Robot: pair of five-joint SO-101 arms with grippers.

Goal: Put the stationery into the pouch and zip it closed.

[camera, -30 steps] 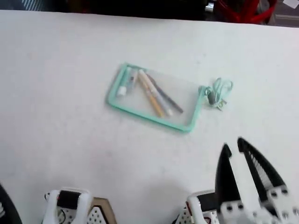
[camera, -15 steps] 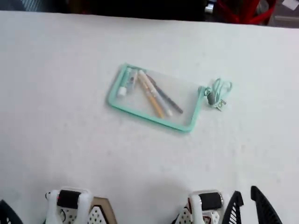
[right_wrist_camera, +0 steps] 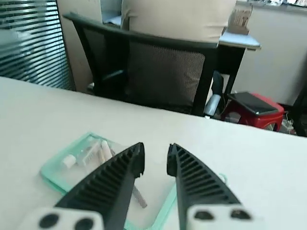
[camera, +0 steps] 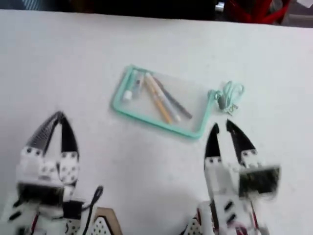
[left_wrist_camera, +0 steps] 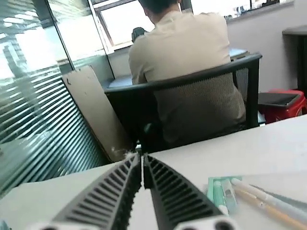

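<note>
Pouch (camera: 190,100) just beyond right gripper (camera: 221,125), fingers parted, nothing between. Left gripper (camera: 59,115) clenched tip to tip, empty, at near left, well apart from pouch. Pens (camera: 164,104) lying within clear pouch, mid-counter (camera: 73,58); teal cord (camera: 231,92) at its right end.

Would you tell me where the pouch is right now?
In the high view the pouch lies flat near the middle of the table, pens inside, its looped cord at its right end; the right end effector hangs short of its near right corner.
</note>
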